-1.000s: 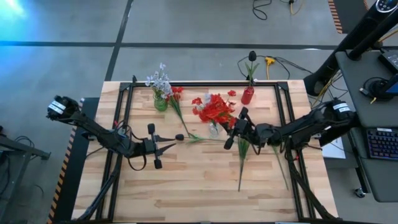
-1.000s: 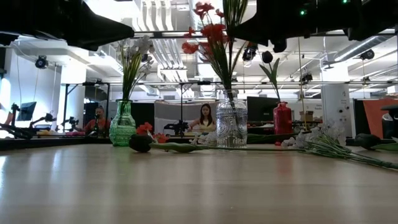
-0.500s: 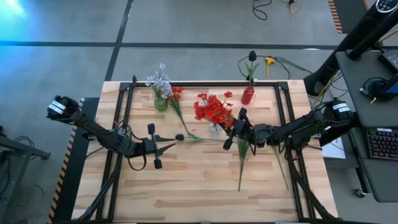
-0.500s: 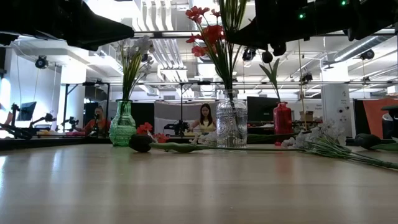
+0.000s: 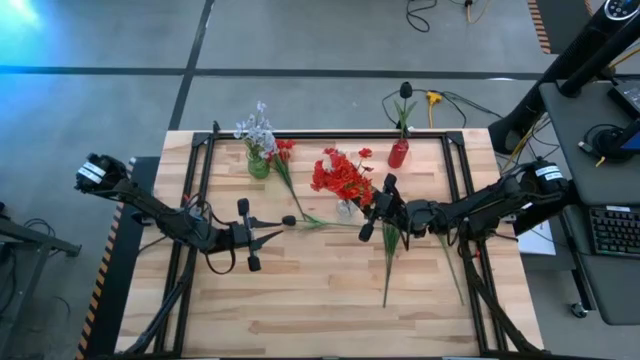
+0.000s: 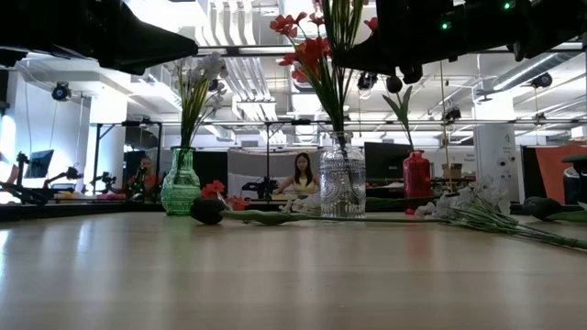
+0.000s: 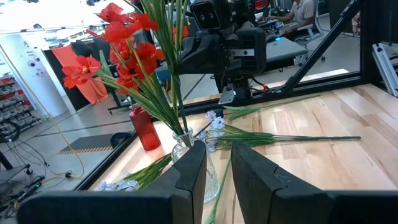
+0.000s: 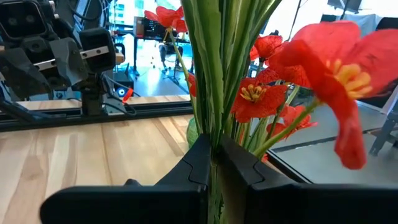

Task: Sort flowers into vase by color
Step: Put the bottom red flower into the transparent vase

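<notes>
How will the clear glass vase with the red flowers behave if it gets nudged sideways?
The clear vase is narrow with tall red flowers rising well above it, so it probably tips easily. It looks like thick glass, likely heavy at the base yet breakable. The right end effector, shut on the stems, could lever it over if pulled sideways.

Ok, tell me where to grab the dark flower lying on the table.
Grip the dark flower on its bare stem, beyond the bud, coming straight down with fingers across it. It lies flat on the table, so a side approach has nothing to close under. The left gripper is nearest; the right gripper is shut on the red flowers.
</notes>
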`<action>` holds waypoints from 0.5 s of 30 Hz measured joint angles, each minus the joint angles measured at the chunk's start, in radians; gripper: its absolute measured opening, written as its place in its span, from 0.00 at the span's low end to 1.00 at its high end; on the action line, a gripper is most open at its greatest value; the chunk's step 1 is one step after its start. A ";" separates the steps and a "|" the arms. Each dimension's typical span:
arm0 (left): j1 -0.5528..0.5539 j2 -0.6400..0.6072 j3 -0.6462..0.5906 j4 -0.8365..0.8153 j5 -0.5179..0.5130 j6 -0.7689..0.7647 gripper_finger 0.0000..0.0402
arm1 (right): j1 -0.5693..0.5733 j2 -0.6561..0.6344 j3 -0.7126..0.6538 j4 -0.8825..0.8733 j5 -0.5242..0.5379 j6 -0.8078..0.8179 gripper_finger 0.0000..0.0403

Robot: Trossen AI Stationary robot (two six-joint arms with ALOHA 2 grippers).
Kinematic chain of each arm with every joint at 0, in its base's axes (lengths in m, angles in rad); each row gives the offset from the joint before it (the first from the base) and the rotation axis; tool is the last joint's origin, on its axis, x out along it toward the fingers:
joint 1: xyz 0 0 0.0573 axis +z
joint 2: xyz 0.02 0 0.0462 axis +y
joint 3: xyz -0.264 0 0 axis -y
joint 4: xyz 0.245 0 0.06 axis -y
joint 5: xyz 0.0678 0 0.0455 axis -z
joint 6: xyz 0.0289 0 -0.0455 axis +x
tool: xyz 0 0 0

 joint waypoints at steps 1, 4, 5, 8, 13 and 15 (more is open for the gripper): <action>0.000 0.000 0.000 0.000 0.000 0.000 0.15 | 0.000 0.000 0.000 0.000 0.000 0.000 0.03; 0.000 0.000 0.000 0.000 0.000 0.000 0.15 | 0.000 0.000 0.000 0.000 0.000 0.005 0.03; 0.000 0.000 0.000 0.000 0.000 0.000 0.15 | 0.000 0.000 0.000 0.000 0.000 0.010 0.03; 0.000 0.000 0.000 0.000 0.000 0.000 0.15 | 0.000 0.000 0.000 -0.001 0.000 0.021 0.03; 0.000 0.000 0.000 0.000 0.000 0.000 0.15 | 0.000 0.000 0.000 -0.023 0.027 0.069 0.03; 0.000 0.000 0.000 0.000 0.000 0.000 0.15 | 0.000 0.000 0.000 -0.035 0.031 0.077 0.03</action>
